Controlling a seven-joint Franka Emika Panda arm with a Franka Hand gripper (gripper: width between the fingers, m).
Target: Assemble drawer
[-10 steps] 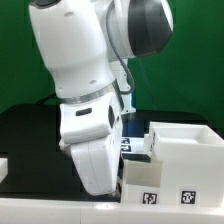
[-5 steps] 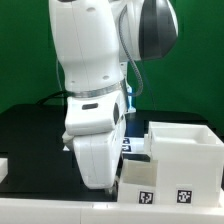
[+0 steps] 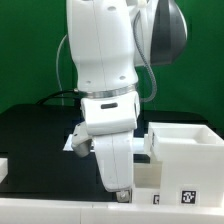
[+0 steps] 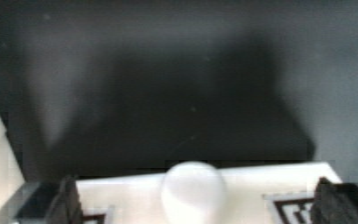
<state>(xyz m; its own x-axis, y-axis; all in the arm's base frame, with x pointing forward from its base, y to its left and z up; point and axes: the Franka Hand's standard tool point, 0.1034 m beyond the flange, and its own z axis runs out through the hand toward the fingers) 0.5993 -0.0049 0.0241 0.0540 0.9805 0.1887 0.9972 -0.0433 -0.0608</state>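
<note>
The large white housing (image 3: 188,143) stands at the exterior view's right. A shallow white tray (image 3: 172,182) with a black-and-white tag (image 3: 186,198) sits low at its left. My gripper (image 3: 120,190) hangs down at the tray's front corner and hides part of it. In the wrist view my gripper (image 4: 197,208) is open, with the dark fingers (image 4: 62,203) far apart. A white panel (image 4: 131,198) with a rounded white knob (image 4: 194,188) lies between them, untouched.
A black table top (image 3: 35,140) spreads to the exterior view's left. A white part (image 3: 76,141) lies behind the arm, and another small white part (image 3: 4,166) sits at the left edge. A pale strip (image 3: 50,213) runs along the front.
The arm has moved toward the exterior view's right, and the housing now covers part of the tray's front tag. The tray has slid right, into the housing.
</note>
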